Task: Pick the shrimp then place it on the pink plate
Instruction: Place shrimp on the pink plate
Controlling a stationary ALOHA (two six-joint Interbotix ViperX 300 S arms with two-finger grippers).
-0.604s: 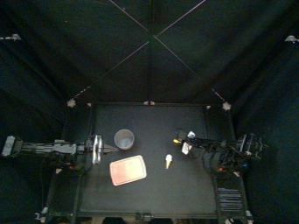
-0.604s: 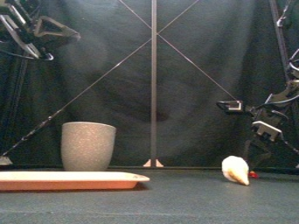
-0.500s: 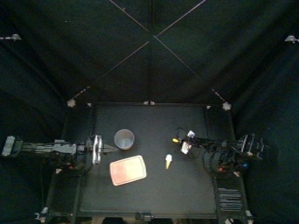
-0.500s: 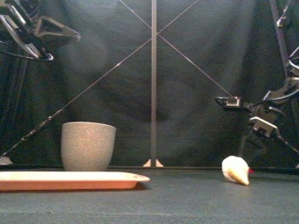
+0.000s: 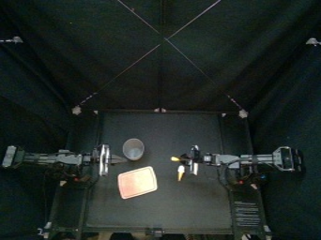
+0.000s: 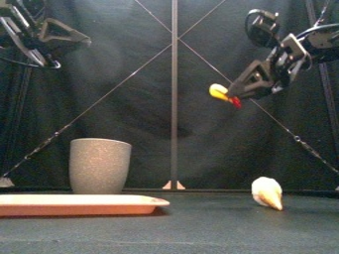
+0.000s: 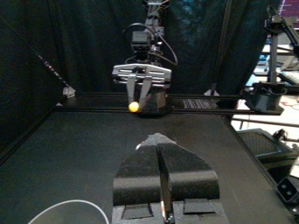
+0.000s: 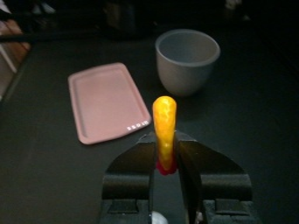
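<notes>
R gripper, jaws clamped on shrimp up high, shld carry it over pink plate, lower gently, then release; L gripper idle at left, jaws pinched together, empty.

On the table's left half, toward the front, the tray, flat; just behind it and apart from it, the cup, upright. To the tray's right, a little past the middle, a small toy on the tabletop. High above the table, over the stretch between cup and small toy, the shrimp, clamped in the right gripper. Left of the cup, the left gripper
</notes>
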